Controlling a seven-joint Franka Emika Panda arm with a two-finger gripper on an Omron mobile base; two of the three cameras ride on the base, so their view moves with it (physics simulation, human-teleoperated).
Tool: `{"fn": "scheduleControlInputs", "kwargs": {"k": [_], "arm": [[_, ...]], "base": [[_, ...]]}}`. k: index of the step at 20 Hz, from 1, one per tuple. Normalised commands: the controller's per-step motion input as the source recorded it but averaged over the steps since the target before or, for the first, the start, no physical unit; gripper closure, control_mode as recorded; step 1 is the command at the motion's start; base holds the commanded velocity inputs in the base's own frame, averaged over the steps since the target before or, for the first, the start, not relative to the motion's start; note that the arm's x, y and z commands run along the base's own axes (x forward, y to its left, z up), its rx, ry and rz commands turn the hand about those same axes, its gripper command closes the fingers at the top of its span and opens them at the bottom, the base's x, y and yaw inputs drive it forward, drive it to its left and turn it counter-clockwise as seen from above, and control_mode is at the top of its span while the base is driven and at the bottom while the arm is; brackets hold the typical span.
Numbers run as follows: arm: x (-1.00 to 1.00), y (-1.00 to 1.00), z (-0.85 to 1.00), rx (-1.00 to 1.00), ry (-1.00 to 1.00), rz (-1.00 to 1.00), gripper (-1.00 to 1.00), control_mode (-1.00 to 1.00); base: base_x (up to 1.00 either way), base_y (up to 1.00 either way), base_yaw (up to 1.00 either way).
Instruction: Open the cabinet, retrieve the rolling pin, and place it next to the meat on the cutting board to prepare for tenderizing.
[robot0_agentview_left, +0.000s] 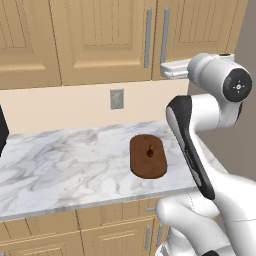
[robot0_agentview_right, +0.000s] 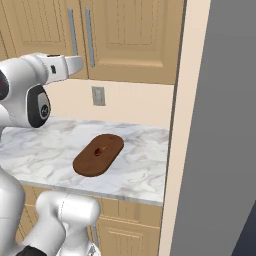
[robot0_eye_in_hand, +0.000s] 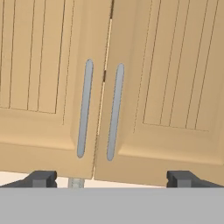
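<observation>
In the left base view, the cabinet (robot0_agentview_left: 105, 40) hangs shut above the marble surface (robot0_agentview_left: 60, 165), its two grey handles (robot0_agentview_left: 148, 37) side by side at the seam between the doors. The cutting board (robot0_agentview_left: 148, 156) lies flat on the surface with the meat (robot0_agentview_left: 149, 153) near its middle. The arm's hand reaches up towards the bottom of the doors, just below the handles.

In the right base view, the same closed doors show with the handles (robot0_agentview_right: 73, 31) above the hand. The board (robot0_agentview_right: 99, 154) and its small lump (robot0_agentview_right: 98, 151) sit well below. The rolling pin must be behind the doors, out of sight.

In the hand view, the tool (robot0_eye_in_hand: 111, 179) stands fully spread and holds nothing, its fingertips (robot0_eye_in_hand: 41, 178) wide apart beneath both bars. The handles (robot0_eye_in_hand: 84, 109) look stiff, slim and smooth. A grip across one bar's mid-length should let the door, probably light on its hinges, swing without slipping.
</observation>
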Motion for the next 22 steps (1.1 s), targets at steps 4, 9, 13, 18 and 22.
{"fn": "scheduleControlInputs", "kwargs": {"k": [4, 9, 13, 18, 22], "arm": [[0.29, 0.00, 0.00, 0.00, 0.00, 0.00, -1.00, -1.00], [0.63, 0.00, 0.00, 0.00, 0.00, 0.00, -1.00, -1.00], [0.62, 0.00, 0.00, 0.00, 0.00, 0.00, -1.00, -1.00], [0.49, -0.05, 0.00, 0.00, 0.00, 0.00, -1.00, -1.00], [0.45, -0.10, 0.00, 0.00, 0.00, -0.02, -1.00, -1.00]], "base": [[0.00, 0.00, 0.00], [0.00, 0.00, 0.00], [0.00, 0.00, 0.00], [0.00, 0.00, 0.00], [0.00, 0.00, 0.00]]}}
